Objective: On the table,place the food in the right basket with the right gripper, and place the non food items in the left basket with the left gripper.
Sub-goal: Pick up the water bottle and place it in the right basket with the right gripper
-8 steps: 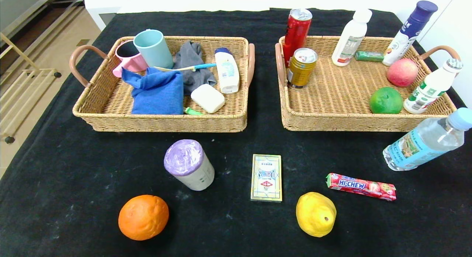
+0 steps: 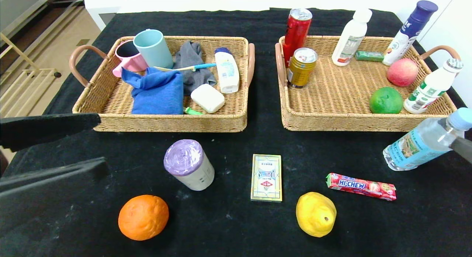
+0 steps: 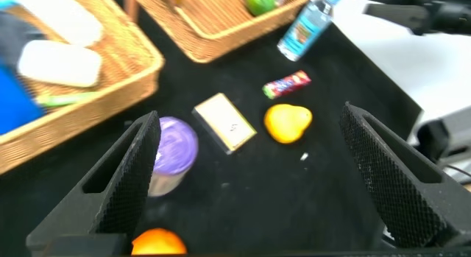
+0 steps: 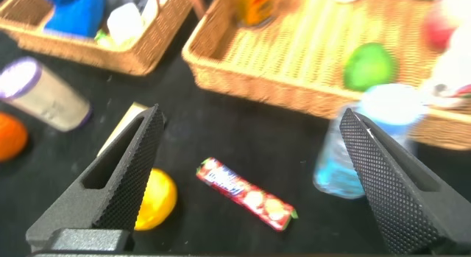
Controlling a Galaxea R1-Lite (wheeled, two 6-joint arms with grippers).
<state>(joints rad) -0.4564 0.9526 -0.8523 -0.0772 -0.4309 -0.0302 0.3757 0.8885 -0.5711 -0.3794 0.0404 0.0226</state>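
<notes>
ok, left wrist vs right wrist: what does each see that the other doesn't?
Only the left wrist: its open left tool.
Only the right wrist: the gold can in the right basket, plus its open right tool.
Both: purple-lidded canister, card box, lemon, Hi-Chew, water bottle, lime, orange.

Bright, even overhead light – soft shadows; both wrist views blurred, head view sharp.
</notes>
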